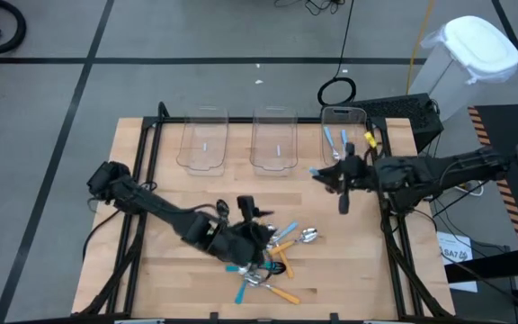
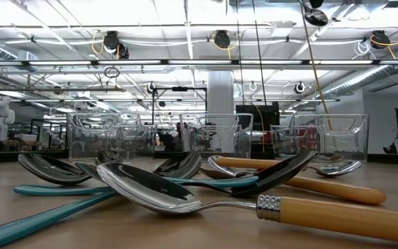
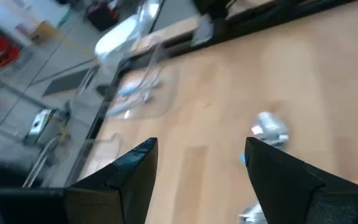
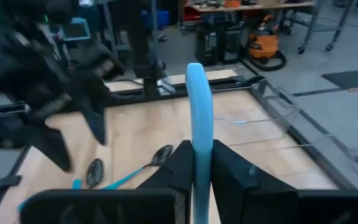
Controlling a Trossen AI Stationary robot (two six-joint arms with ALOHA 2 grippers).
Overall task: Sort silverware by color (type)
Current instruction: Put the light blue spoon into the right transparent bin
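The silverware lies in a loose pile near the table's near edge: teal, orange and light-blue handles, crossing one another. The low view shows a shiny bowl on an orange handle and teal handles flat on the wood. My left gripper hovers open just on the far side of the pile, a shiny bowl beyond its fingers. My right gripper is raised in front of the right bin, shut on a light-blue spoon. My right gripper pinches the light-blue handle between its two fingers. The handle runs along the fingers and sticks out past their tips, its free end toward the table's left. The fingers come level from the table's right, and the spoon is lifted clear.
Three clear plastic bins stand in a row at the far edge: left, middle and right, the right one holding light-blue spoons. Bare wood lies between the bins and the pile. Black frame rails run along the table's sides.
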